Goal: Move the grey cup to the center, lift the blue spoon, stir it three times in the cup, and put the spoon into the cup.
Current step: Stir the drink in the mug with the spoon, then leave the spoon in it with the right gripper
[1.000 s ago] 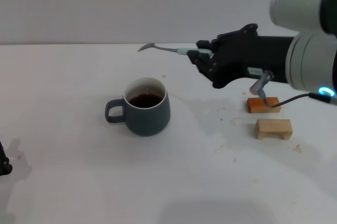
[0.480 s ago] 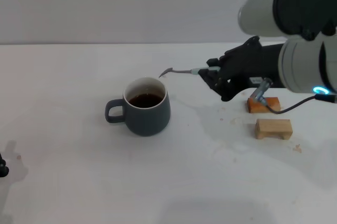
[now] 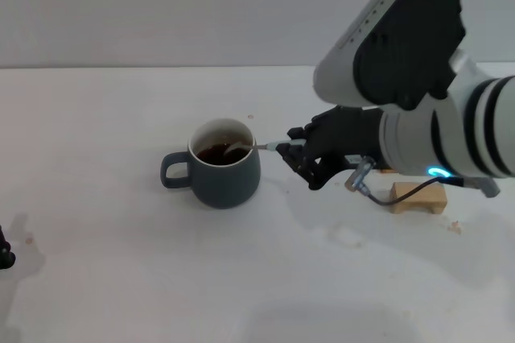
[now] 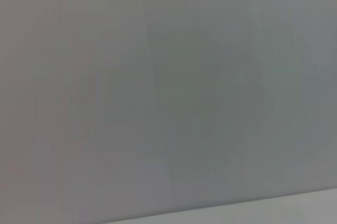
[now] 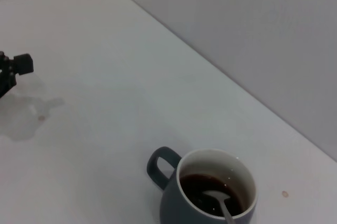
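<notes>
The grey cup [image 3: 228, 177] stands mid-table with its handle toward my left, holding dark liquid. The blue spoon [image 3: 259, 147] slants over the rim with its metal bowl dipped in the liquid. My right gripper [image 3: 300, 150] is shut on the spoon's pale handle, just right of the cup. The right wrist view looks down on the cup [image 5: 172, 204] with the spoon [image 5: 223, 206] bowl resting in the liquid. My left gripper [image 3: 5, 255] is parked at the table's far left edge, and the same left gripper [image 5: 14, 69] shows far off in the right wrist view.
A light wooden block [image 3: 419, 197] lies on the table right of my right gripper, partly behind the arm's cable. The white table [image 3: 121, 117] runs back to a grey wall. The left wrist view shows only a blank grey surface.
My right gripper has moved down and toward the cup with the spoon. The spoon's bowl went from above the table behind the cup into the liquid. The cup has not moved.
</notes>
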You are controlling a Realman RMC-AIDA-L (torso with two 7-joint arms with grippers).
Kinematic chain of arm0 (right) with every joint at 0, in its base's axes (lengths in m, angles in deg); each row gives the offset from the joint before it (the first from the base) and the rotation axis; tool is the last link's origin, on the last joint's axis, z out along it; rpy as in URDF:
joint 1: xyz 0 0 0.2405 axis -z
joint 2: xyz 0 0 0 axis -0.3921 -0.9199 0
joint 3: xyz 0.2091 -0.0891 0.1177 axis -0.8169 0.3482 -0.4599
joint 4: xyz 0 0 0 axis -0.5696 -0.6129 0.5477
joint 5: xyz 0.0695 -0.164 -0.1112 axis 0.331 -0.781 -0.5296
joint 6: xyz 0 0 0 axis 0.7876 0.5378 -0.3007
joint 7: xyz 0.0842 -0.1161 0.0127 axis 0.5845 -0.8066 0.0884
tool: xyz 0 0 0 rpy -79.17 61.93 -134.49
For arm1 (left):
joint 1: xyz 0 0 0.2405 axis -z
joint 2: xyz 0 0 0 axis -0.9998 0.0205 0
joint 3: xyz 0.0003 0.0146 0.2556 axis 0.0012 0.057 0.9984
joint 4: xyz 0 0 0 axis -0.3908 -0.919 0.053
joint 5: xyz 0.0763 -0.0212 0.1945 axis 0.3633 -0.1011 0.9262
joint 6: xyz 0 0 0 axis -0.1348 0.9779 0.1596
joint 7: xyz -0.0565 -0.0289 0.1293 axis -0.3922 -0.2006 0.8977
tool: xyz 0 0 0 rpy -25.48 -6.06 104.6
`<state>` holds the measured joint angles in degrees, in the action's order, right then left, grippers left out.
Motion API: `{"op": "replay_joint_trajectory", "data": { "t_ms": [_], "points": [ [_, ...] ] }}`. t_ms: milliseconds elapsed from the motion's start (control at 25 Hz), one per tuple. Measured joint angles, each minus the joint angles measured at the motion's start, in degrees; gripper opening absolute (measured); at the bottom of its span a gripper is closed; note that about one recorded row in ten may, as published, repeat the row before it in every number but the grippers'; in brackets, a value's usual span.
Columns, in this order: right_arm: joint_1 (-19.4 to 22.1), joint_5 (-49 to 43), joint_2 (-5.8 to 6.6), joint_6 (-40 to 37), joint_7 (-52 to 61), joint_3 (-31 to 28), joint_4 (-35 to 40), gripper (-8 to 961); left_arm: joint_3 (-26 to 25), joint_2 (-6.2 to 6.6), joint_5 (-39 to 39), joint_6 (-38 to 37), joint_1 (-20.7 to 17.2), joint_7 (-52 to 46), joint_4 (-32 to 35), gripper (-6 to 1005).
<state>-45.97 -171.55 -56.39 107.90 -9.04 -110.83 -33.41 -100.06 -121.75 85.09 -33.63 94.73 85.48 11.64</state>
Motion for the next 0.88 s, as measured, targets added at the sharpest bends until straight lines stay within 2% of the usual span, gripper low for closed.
{"op": "replay_joint_trajectory", "data": {
  "t_ms": [200, 760, 880],
  "points": [
    [-1.4, 0.1, 0.0, -2.6, 0.0, 1.3, 3.4, 160, 0.0, 0.0, 0.0, -0.1, 0.0, -0.2, 0.2, -2],
    [-9.0, 3.9, -0.18, -10.3, -0.2, 3.1, 16.6, 159, 0.1, 0.09, 0.0, -0.2, -0.3, -0.3, 0.3, -2],
    [-9.4, 3.6, -0.17, -11.6, -0.2, 3.0, 17.4, 160, 0.1, 0.09, 0.0, -0.2, -0.3, -0.3, 0.3, -2]
  ]
}}
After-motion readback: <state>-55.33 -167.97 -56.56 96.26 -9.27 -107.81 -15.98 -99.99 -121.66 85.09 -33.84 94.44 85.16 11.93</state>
